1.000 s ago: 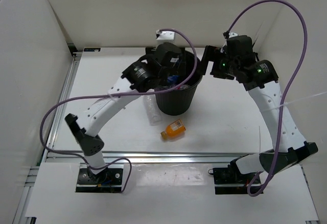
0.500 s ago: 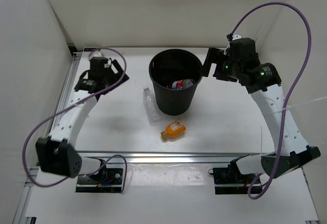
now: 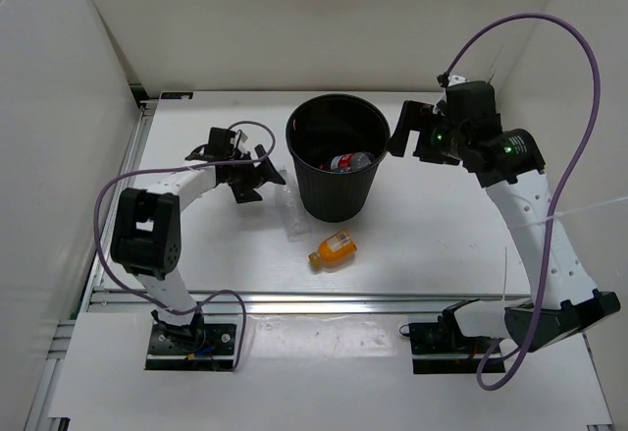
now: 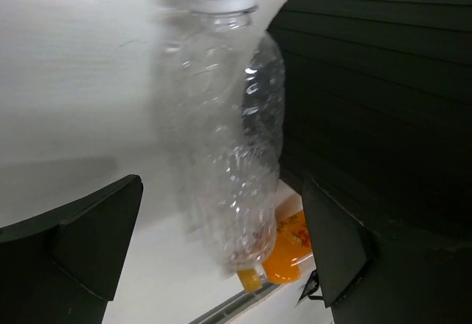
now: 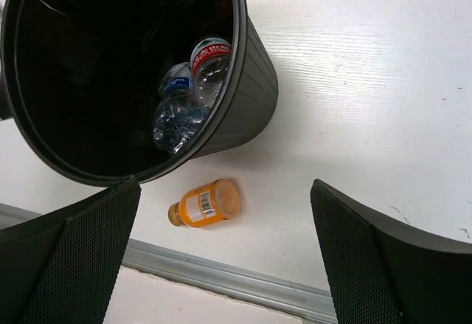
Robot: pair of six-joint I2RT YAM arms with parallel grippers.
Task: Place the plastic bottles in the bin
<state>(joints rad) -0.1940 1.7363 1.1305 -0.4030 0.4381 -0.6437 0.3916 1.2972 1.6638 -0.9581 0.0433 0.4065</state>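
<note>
The black bin (image 3: 337,161) stands mid-table. Inside it I see a red-label bottle (image 5: 210,54) and a blue-label bottle (image 5: 177,88); a dark-label one cannot be made out. A clear unlabelled bottle (image 3: 289,205) lies on the table against the bin's left side. The squat orange bottle (image 3: 334,248) lies in front of the bin. My left gripper (image 3: 261,173) is open, low, just left of the clear bottle (image 4: 221,139), which lies ahead between the fingers, untouched. My right gripper (image 3: 400,129) is open and empty above the bin's right rim.
White walls close in the table on the left, back and right. A metal rail (image 3: 334,301) runs along the near edge just beyond the orange bottle (image 5: 205,203). A purple cable (image 3: 147,181) loops over the left arm.
My left arm left the bin's mouth, swung out to the far left, then came down low beside the clear bottle. The right arm has barely moved.
</note>
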